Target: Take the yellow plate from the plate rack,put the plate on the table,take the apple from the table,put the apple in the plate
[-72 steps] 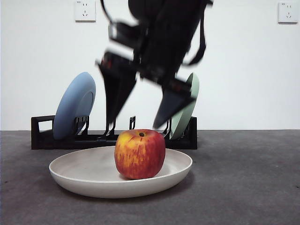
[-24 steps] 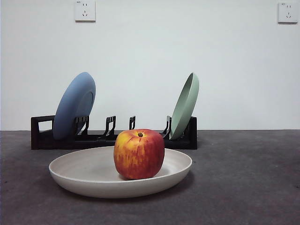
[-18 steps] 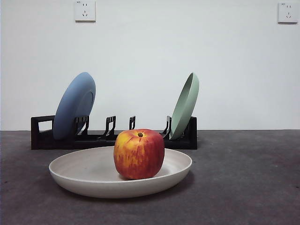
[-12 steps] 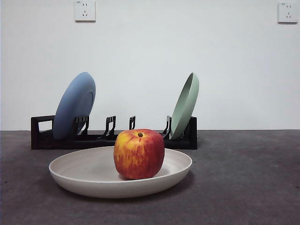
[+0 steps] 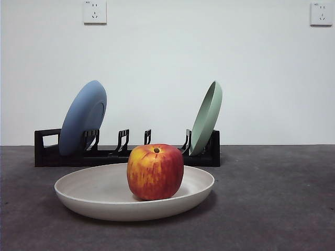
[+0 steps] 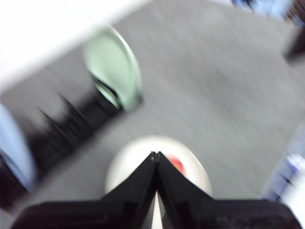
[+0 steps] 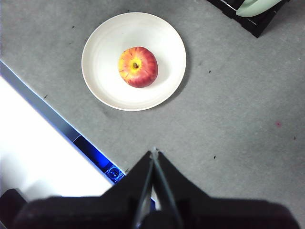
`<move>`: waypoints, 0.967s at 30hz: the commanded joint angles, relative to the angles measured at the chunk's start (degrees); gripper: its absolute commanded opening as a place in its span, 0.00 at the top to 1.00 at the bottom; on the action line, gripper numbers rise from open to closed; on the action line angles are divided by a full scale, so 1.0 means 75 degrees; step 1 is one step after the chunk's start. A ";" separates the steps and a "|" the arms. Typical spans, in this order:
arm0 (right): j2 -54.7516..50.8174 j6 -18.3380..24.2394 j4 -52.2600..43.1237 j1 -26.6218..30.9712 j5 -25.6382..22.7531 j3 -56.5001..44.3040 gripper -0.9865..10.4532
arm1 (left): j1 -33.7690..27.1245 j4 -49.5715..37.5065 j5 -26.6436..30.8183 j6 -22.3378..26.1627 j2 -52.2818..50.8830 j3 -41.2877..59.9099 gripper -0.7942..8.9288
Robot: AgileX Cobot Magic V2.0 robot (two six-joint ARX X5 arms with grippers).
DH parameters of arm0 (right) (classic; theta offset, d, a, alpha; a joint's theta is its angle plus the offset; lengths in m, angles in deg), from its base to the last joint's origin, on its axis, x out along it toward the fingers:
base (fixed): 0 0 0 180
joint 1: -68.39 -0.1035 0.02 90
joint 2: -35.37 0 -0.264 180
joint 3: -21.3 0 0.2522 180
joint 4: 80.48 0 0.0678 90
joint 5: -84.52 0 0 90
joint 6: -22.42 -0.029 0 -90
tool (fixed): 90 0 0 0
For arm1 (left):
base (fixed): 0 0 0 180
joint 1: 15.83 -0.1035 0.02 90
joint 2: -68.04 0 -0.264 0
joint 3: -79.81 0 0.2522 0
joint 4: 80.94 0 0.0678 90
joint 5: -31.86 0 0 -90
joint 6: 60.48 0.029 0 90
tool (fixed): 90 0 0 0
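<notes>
The red and yellow apple [image 5: 155, 172] sits in the cream yellow plate [image 5: 94, 196], which lies flat on the dark grey table [image 5: 272, 209] in front of the black plate rack [image 5: 47, 149]. The right wrist view looks down on the apple [image 7: 137, 66] in the plate [image 7: 105, 45], with my right gripper [image 7: 154, 153] shut, empty and high above the table. In the blurred left wrist view my left gripper [image 6: 155, 155] is shut, also held high over the plate [image 6: 128, 157] and apple [image 6: 178, 165]. Neither gripper appears in the front view.
A blue plate [image 5: 82, 117] leans in the rack's left end and a pale green plate [image 5: 206, 117] in its right end. The table's edge with a blue strip [image 7: 90, 148] shows in the right wrist view.
The arm that hung over the apple 2.9 s ago has left the front view. Over the last second the apple, plate and rack have not moved.
</notes>
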State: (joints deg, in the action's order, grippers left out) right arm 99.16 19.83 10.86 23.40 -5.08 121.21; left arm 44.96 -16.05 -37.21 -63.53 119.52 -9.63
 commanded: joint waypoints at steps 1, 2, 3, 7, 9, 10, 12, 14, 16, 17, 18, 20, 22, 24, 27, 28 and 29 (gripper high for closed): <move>0.0029 -0.0055 0.0163 -0.0003 -0.0015 -0.0020 0.91 | -0.0187 -0.0790 0.0216 0.1160 -0.0152 0.0012 0.92; 0.0029 -0.0055 0.0163 -0.0003 -0.0015 -0.0020 0.91 | -0.0391 -0.1099 0.0175 0.1600 -0.0230 0.0012 0.92; 0.0029 -0.0055 0.0166 -0.0003 -0.0015 -0.0020 0.91 | -0.0667 -0.1425 0.0029 0.1993 -0.0286 0.0012 0.92; 0.0029 -0.0052 0.0163 -0.0003 -0.0070 -0.0020 0.91 | -0.2355 -0.2212 -0.1830 0.2812 -0.0565 0.0026 0.92; 0.0029 -0.0055 0.0166 -0.0003 -0.0070 -0.0020 0.91 | -0.3535 -0.2314 -0.3048 0.2841 -0.0758 0.0038 0.92; 0.0029 -0.0055 0.0166 -0.0003 -0.0067 -0.0020 0.91 | -0.4054 -0.2311 -0.3465 0.2841 -0.0828 0.0038 0.92; 0.0032 -0.0052 0.0166 -0.0003 -0.0067 -0.0020 0.91 | -0.5158 -0.2291 -0.4089 0.2847 -0.1014 0.0055 0.92; 0.0029 -0.0052 0.0166 -0.0003 -0.0067 -0.0020 0.91 | -0.5998 -0.2288 -0.4205 0.2879 -0.1247 0.0157 0.92; 0.0029 -0.0055 0.0166 -0.0003 -0.0067 -0.0020 0.91 | -0.6653 -0.2285 -0.4194 0.2906 -0.1545 0.0367 0.92; 0.0029 -0.0052 0.0166 -0.0003 -0.0067 -0.0020 0.91 | -0.6904 -0.2296 -0.4194 0.2906 -0.1699 0.0504 0.92; 0.0029 -0.0052 0.0163 -0.0003 -0.0067 -0.0020 0.91 | -0.7187 -0.2361 -0.4197 0.2903 -0.1935 0.0746 0.92; 0.0029 -0.0055 0.0163 -0.0003 -0.0067 -0.0020 0.91 | -0.7530 -0.2591 -0.4202 0.2900 -0.2337 0.1276 0.92; 0.0029 -0.0055 0.0166 -0.0003 -0.0067 -0.0020 0.91 | -0.7787 -0.3054 -0.4214 0.2876 -0.2760 0.1993 0.92; 0.0029 -0.0052 0.0166 -0.0003 -0.0067 -0.0020 0.91 | -0.7973 -0.3724 -0.4261 0.2742 -0.3203 0.2900 0.92; 0.0029 -0.0055 0.0166 -0.0003 -0.0067 -0.0020 0.91 | -0.8128 -0.4704 -0.4427 0.2363 -0.3791 0.4202 0.92; 0.0029 -0.0052 0.0166 -0.0003 -0.0067 -0.0020 0.91 | -0.8174 -0.5007 -0.4581 0.2221 -0.3998 0.4669 0.92; 0.0029 -0.0055 0.0166 -0.0003 -0.0067 -0.0020 0.91 | -0.8218 -0.5289 -0.4677 0.2063 -0.4185 0.5117 0.92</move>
State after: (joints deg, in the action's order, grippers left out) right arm 99.16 19.83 10.86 23.40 -5.49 121.21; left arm -16.30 -53.40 -71.44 -45.26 89.53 24.80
